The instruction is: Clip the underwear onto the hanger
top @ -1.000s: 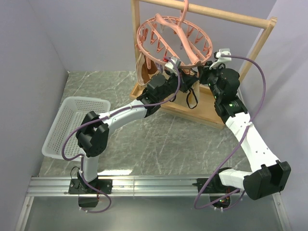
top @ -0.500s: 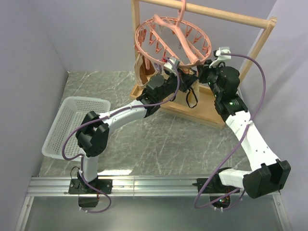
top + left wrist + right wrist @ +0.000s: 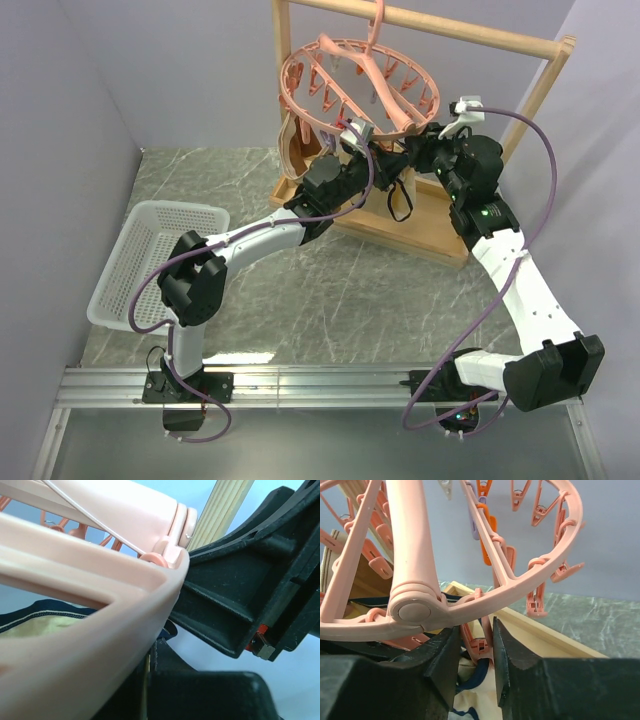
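The salmon-pink ring hanger [image 3: 360, 85] hangs by its hook from the wooden rack. The beige underwear [image 3: 386, 196] with dark trim droops below the ring's near edge, between my two grippers. My left gripper [image 3: 377, 160] is shut under the ring, with a thin pale fabric edge pinched between its fingers [image 3: 165, 680]. The ring [image 3: 100, 630] fills most of that wrist view. My right gripper [image 3: 476, 650] stands open, one finger on each side of a hanging clip peg [image 3: 481, 642]. The underwear's dark trim [image 3: 476, 674] runs into that peg's mouth.
The wooden rack [image 3: 470, 35] stands on its base board [image 3: 420, 235] at the back of the marble table. A darker tan garment [image 3: 293, 150] hangs from the ring's left side. A white plastic basket [image 3: 150, 260] sits at the left.
My right gripper's jaws have spread apart around the clip peg and its wrist has shifted a little to the right. The left arm has stayed where it was.
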